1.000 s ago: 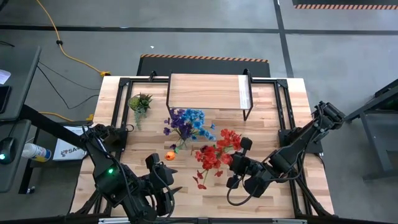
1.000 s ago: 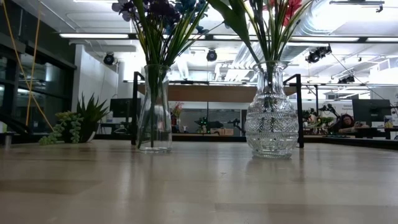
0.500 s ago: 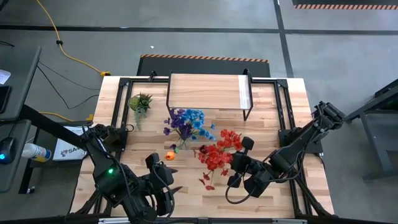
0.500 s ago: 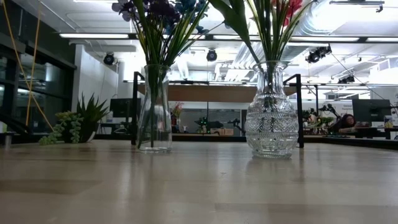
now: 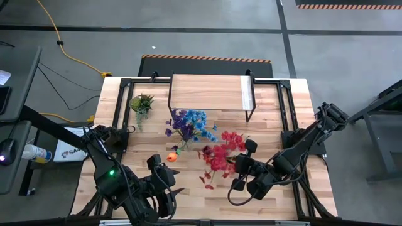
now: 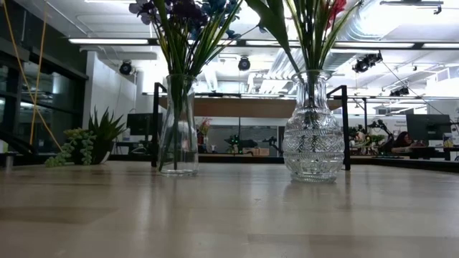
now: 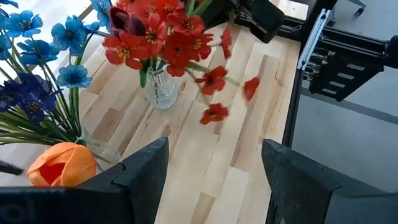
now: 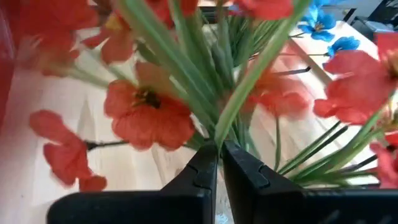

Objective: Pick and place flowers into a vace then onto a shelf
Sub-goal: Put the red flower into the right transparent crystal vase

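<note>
Red flowers [image 5: 220, 156] stand in a cut-glass vase [image 6: 312, 132] at mid-table, and some blooms trail toward the near edge. My right gripper [image 5: 233, 164] is at their right side, shut on a green stem [image 8: 219, 138]. Blue and purple flowers [image 5: 188, 124] stand in a tall clear vase [image 6: 178, 125]. An orange bloom [image 5: 171, 156] hangs out over its side. The shelf [image 5: 210, 94] stands at the far edge. My left gripper [image 5: 171, 177] waits open near the near edge, close to the orange bloom [image 7: 62, 165]. My right gripper pinches one green stem [image 8: 217, 142] of the red bunch between its two fingertips [image 8: 200, 167], among the other stems below the blooms. The fingers come slanting down from the table's right, across the stem. The stem rises slanted past them; the fingers hide its lower end.
A small green spiky plant [image 5: 141, 103] sits at the far left of the table. Black frame rails [image 5: 286, 113] run along the table's sides. Bare wood [image 6: 229, 215] lies between the vases and the near edge.
My right gripper has moved a little down and toward the table's right while staying shut on the stem. The red blooms trailing toward the near edge have swung with it, and the stems in the cut-glass vase have shifted slightly.
</note>
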Robot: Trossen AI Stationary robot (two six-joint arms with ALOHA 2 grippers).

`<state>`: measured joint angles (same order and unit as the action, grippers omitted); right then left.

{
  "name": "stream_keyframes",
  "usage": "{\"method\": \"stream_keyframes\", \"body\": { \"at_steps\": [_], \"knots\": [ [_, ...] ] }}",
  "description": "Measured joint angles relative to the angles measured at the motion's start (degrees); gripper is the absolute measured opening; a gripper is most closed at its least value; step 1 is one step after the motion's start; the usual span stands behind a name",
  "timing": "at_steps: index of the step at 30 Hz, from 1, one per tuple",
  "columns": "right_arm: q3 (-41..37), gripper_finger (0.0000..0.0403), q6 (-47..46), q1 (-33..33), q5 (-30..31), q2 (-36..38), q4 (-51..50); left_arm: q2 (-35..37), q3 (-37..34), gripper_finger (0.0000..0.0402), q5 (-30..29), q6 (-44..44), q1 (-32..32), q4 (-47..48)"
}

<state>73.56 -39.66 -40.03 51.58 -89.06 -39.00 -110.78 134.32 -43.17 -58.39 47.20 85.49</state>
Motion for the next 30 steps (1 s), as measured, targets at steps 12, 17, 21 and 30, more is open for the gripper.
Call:
{"method": "stream_keyframes", "body": {
  "at_steps": [12,17,21,30],
  "knots": [
    [0.0,0.0063,-0.44,-0.09,-2.55,0.0,0.22,0.0,0.0,0.0291,0.01,0.0,0.0,-0.06],
    [0.0,0.0091,-0.44,-0.15,-3.71,0.07,0.23,0.0,0.0,0.0291,0.01,0.0,0.0,-0.08],
    [0.0,0.0107,-0.44,-0.15,-6.26,0.7,0.28,0.0,0.0,0.0291,0.03,0.0,0.0,-0.1],
    [0.0,0.0113,0.12,-0.24,-10.94,2.13,0.08,0.0,0.0,0.0291,0.03,0.0,0.0,-0.1]
  ]
}}
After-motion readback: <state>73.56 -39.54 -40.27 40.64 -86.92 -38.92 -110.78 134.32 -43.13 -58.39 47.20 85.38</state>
